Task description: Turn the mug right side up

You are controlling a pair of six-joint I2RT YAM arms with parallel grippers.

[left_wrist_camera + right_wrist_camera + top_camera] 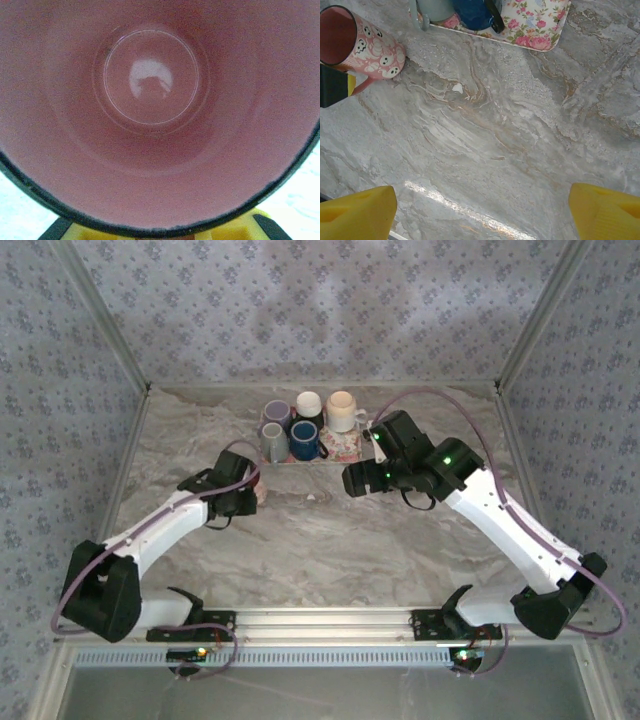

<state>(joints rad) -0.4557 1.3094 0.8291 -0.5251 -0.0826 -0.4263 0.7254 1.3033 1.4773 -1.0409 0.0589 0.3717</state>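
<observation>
Pink ceramic mug (150,125) mouth-on to your left wrist camera, caught by its handle.

You are looking straight into its glossy pink inside, dark rim all round. Your left gripper (165,234) has its yellow fingers drawn close together under that rim, clamped on the handle. From the right wrist the mug (370,47) shows a white ghost print and lies tilted, mouth towards your left arm; you cannot tell whether its base touches the grey marbled desk (485,135). It sits left of the desk's middle, near the front left corner of the floral tray (535,30), which holds other mugs at the desk's far edge. Your right gripper (480,210) hangs over bare desk near the middle, its yellow fingers wide apart and holding nothing.
</observation>
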